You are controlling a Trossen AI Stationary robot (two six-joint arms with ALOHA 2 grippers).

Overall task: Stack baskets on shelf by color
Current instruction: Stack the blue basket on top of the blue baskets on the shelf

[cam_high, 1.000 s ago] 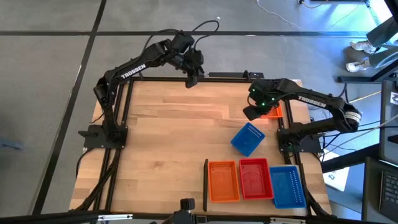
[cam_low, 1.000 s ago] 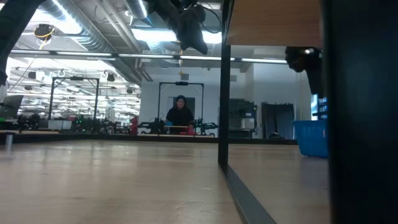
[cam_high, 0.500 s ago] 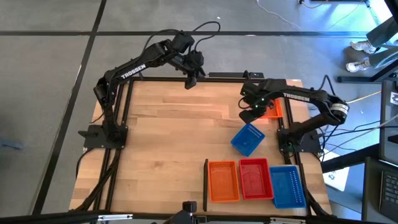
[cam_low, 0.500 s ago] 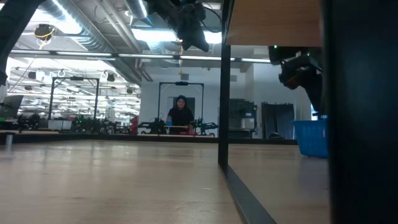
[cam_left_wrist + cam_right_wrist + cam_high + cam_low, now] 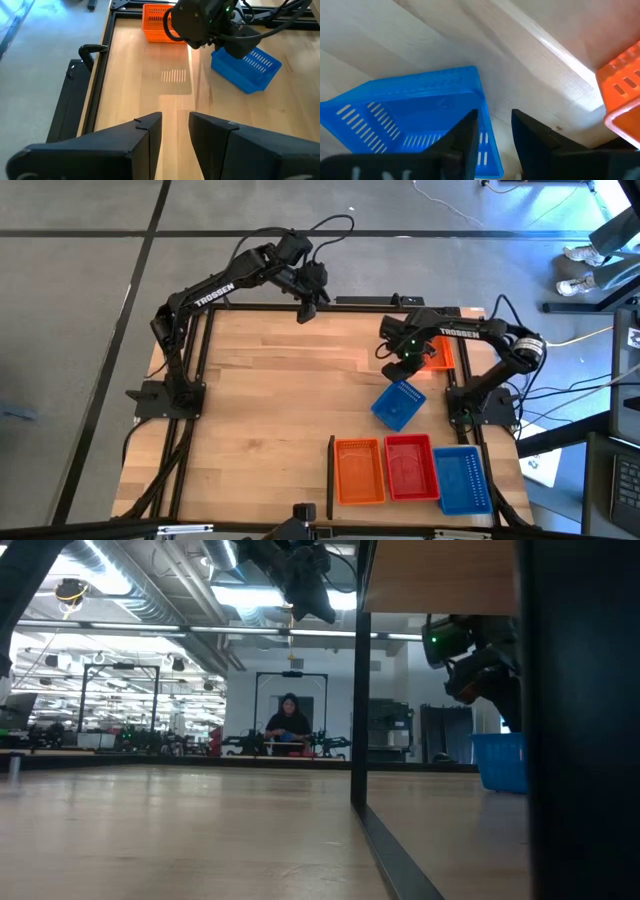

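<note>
A loose blue basket (image 5: pixel 398 404) (image 5: pixel 410 110) sits askew on its base on the right half of the wood shelf (image 5: pixel 270 400). My right gripper (image 5: pixel 398 370) (image 5: pixel 495 135) hovers just over that basket's far end, pointing down, fingers a narrow gap apart and touching nothing. An orange basket (image 5: pixel 441 360) (image 5: pixel 157 22) stands by the shelf's right rail. Along the near edge, an orange (image 5: pixel 359 471), a red (image 5: pixel 410 467) and a blue basket (image 5: pixel 463 478) sit side by side. My left gripper (image 5: pixel 308 308) (image 5: pixel 175 125) waits high over the far edge, narrowly open.
A short black divider strip (image 5: pixel 330 476) stands left of the near-edge row. Black frame rails (image 5: pixel 195 380) run along the shelf's sides. The shelf's left half is bare wood. In the low view a person (image 5: pixel 288 725) stands far behind the table.
My right gripper has moved down over the loose blue basket's far end. Its arm has swung along with it. No basket has moved.
</note>
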